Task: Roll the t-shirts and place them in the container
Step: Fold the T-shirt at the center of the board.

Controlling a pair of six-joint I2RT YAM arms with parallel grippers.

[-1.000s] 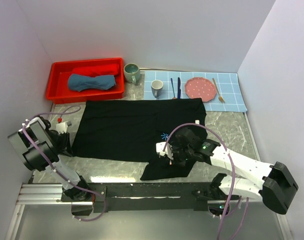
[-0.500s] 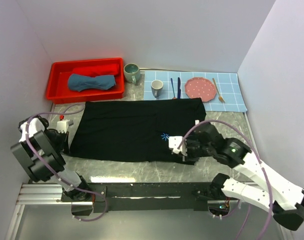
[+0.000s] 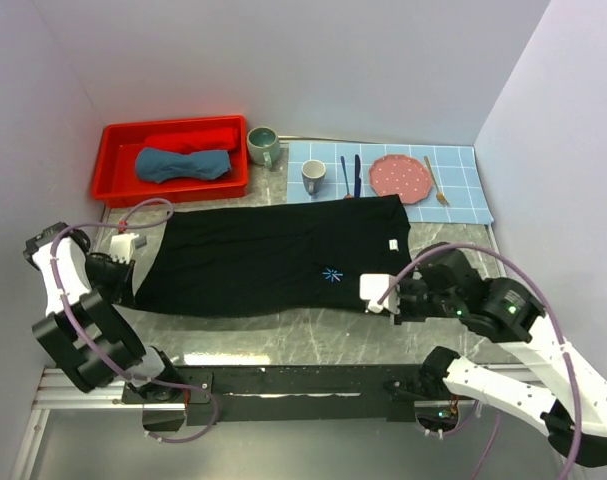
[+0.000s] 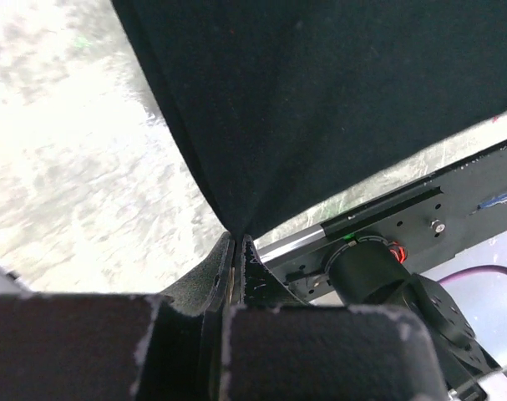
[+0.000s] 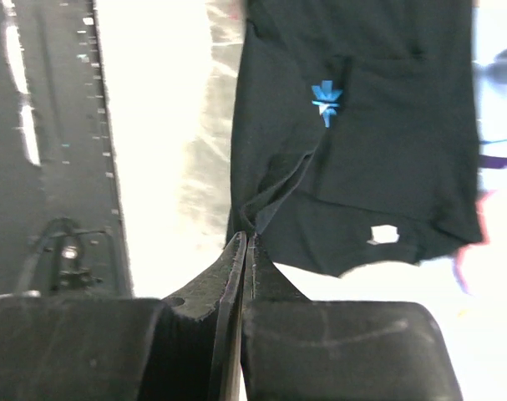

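Note:
A large black t-shirt (image 3: 268,255) with a light-blue starburst logo (image 3: 332,275) is spread across the table's middle, its near edge held up off the table by both grippers. My left gripper (image 3: 131,275) is shut on the shirt's left edge; in the left wrist view the black cloth (image 4: 337,100) runs down into the pinched left gripper (image 4: 236,240). My right gripper (image 3: 367,301) is shut on the near right corner; the right wrist view shows the right gripper (image 5: 247,236) with a bunched fold between its tips and the logo (image 5: 326,98) beyond. A slate-blue rolled t-shirt (image 3: 181,164) rests in the red bin (image 3: 173,129).
Behind the shirt lies a blue-checked placemat (image 3: 465,195) with a pink plate (image 3: 400,177), cutlery (image 3: 350,175) and a mug (image 3: 314,176). A green mug (image 3: 262,145) stands beside the bin. Walls close in on both sides; the metal base rail (image 3: 283,382) runs along the near edge.
The right gripper has pulled the shirt's near right part rightward, so the flap that hung forward is drawn out straight. The left gripper has shut on the left edge.

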